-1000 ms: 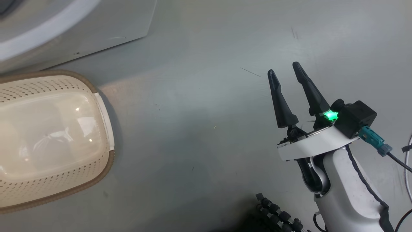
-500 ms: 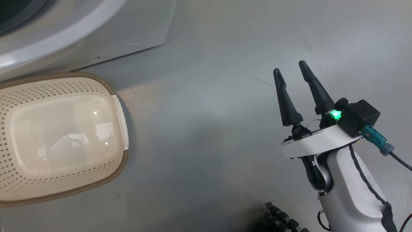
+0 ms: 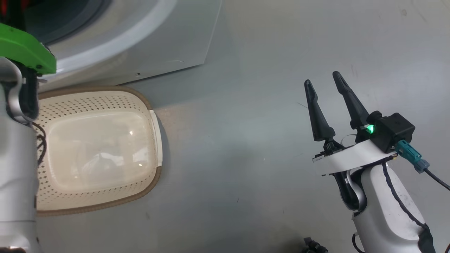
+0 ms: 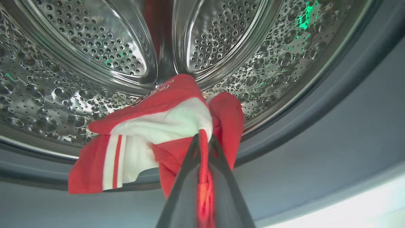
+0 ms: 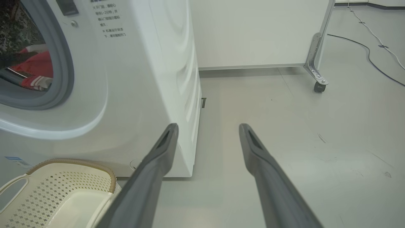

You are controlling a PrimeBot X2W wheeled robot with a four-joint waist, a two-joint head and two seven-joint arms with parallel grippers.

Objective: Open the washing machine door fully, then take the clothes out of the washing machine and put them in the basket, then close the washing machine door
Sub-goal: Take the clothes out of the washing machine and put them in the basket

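Bright, sharp frames; glare inside the basket (image 3: 102,154)

My head has swung left — the washing machine (image 3: 147,49) and the basket (image 3: 98,151) sit further into my head view now, and my left forearm (image 3: 15,165), green cover (image 3: 24,49) atop, has come in at the left edge.

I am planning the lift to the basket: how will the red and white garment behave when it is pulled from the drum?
Probably floppy: the clothes sag in folds from the left gripper. Likely light, as one pinched fold seems to carry them. Loose corners may drag on the grey seal.
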